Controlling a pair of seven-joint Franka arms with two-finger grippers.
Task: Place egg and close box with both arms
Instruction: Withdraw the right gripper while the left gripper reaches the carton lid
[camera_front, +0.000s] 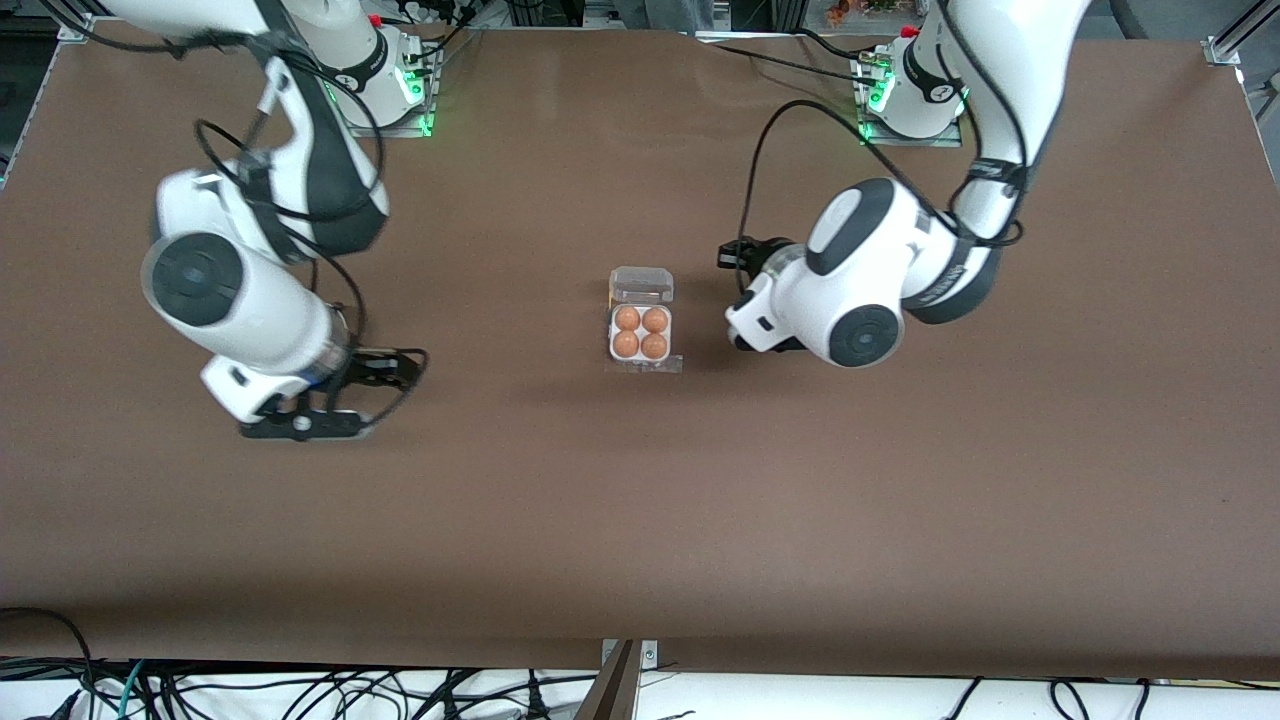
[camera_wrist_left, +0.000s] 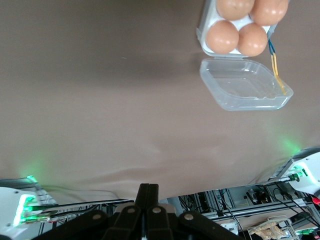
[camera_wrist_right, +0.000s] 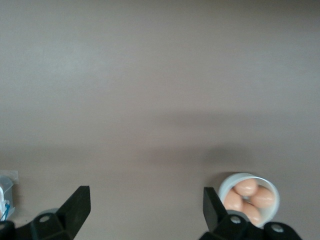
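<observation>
Eggs, four smooth orange-brown ones, fill the box (camera_front: 641, 333) at mid-table, its clear lid (camera_wrist_left: 245, 85) lying open and flat. No writing is legible. Left gripper (camera_wrist_left: 147, 192), fingers shut and empty, hovers beside the box; right gripper (camera_wrist_right: 145, 202), open wide, hangs well apart above a white bowl (camera_wrist_right: 250, 197) of eggs.

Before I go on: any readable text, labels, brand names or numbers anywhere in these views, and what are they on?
No text can be read in any view.
Small white four-cell egg carton with hinged clear plastic lid: no label visible.
Glossy white robot arm bases: dark round marks near the green lights, too small to read.
Round white bowl of brown eggs: no markings.
</observation>
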